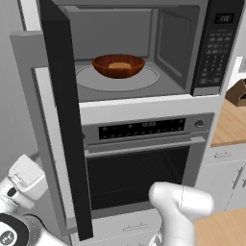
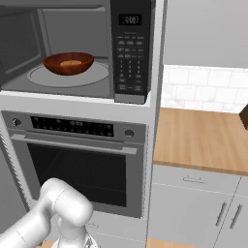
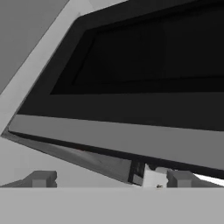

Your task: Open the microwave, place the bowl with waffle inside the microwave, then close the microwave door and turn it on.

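The microwave (image 1: 211, 48) (image 2: 130, 53) stands open. Inside it, the reddish-brown bowl (image 1: 118, 70) (image 2: 68, 67) rests on the round turntable (image 1: 146, 79) (image 2: 97, 75), and the golden waffle (image 1: 119, 65) (image 2: 70, 63) lies in the bowl. The microwave door (image 1: 62, 120) is swung out to the left and shows edge-on. In the hand view my gripper (image 3: 111, 179) is open with nothing between its fingertips. It sits low beside the door (image 3: 144, 61), looking up at the dark window and steel lower edge.
An oven (image 1: 139, 168) (image 2: 82, 169) with a horizontal bar handle sits under the microwave. To the right lie a wooden counter (image 2: 203, 135) (image 1: 230, 120) over white cabinets (image 2: 193, 208), and a brown object (image 1: 239, 92) on it. My arm's elbow (image 1: 182, 202) is in front of the oven.
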